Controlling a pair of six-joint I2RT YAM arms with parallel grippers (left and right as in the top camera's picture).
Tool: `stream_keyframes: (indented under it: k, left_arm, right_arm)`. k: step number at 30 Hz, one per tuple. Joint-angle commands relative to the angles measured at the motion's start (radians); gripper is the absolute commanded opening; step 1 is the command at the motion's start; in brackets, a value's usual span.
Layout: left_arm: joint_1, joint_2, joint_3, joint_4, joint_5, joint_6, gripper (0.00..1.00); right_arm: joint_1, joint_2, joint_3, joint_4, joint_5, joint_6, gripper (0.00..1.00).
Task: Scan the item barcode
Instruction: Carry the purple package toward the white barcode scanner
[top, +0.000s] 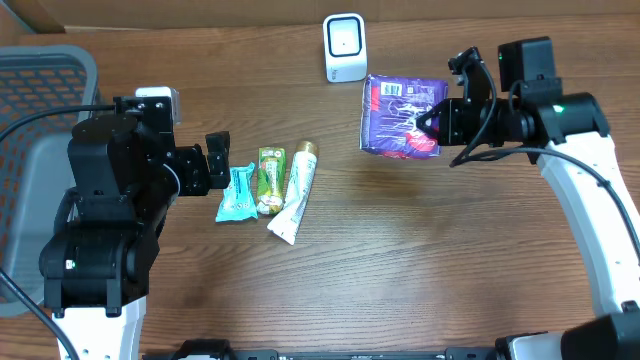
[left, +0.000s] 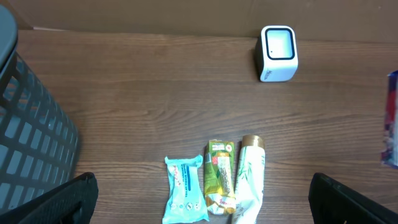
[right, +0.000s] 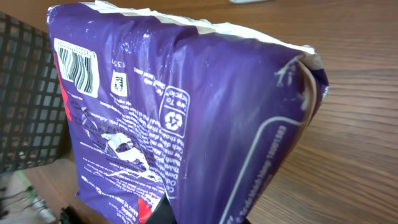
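Surface (top: 400, 260): a brown wood-grain top carrying everything, with one arm at each end.
Basket (top: 40, 80): grey mesh, at the far left edge behind the left arm, well apart from the action.
Purple packet (top: 400, 117): the item being scanned; held off the surface on the right side, just beside the scanner, its printed face turned upward.
Right pincer (top: 437, 120): clamped nearly closed on the packet's right edge, carrying it.
Left pincer (top: 217, 162): spread fully wide and holding nothing, hovering by the three small items.
Scanner (top: 345, 47): a small white box at the back of the surface, its window facing forward and up as far as I can tell.
Small items: a teal packet (top: 237, 193), a green sachet (top: 270, 180) and a white tube (top: 295, 195) lie side by side, untouched.
Barcode (right: 78, 65): on the packet's printed face, near the corner closest to the scanner.
Step in hand: presenting the packet to the scanner, I'd say; it is lifted and close, but not yet lined up.
Next move: looks to need a tilt and a short shift so the barcode squarely faces the scanner window, with the grip kept firm.
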Motion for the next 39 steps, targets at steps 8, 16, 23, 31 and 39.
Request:
stream_keyframes:
  k: [8, 16, 23, 31, 39]
  left_arm:
    - [0.0, -0.005, 0.015, 0.0, -0.003, 0.008, 1.0]
    - [0.0, -0.005, 0.015, 0.001, -0.003, 0.008, 1.0]
    - [0.0, -0.005, 0.015, 0.0, -0.003, 0.008, 0.99]
    - [0.0, -0.005, 0.015, 0.0, -0.003, 0.008, 1.0]
    - [0.0, -0.005, 0.015, 0.0, -0.003, 0.008, 1.0]
  right_arm:
    - [0.024, -0.172, 0.012, -0.025, 0.172, -0.011, 0.04]
    - [0.18, -0.215, 0.012, -0.029, 0.377, 0.005, 0.04]
    - [0.341, -0.208, 0.012, -0.028, 0.697, 0.111, 0.04]
    - [0.411, -0.172, 0.012, 0.038, 1.008, 0.163, 0.04]
    - [0.412, 0.003, 0.094, 0.17, 1.27, 0.102, 0.04]
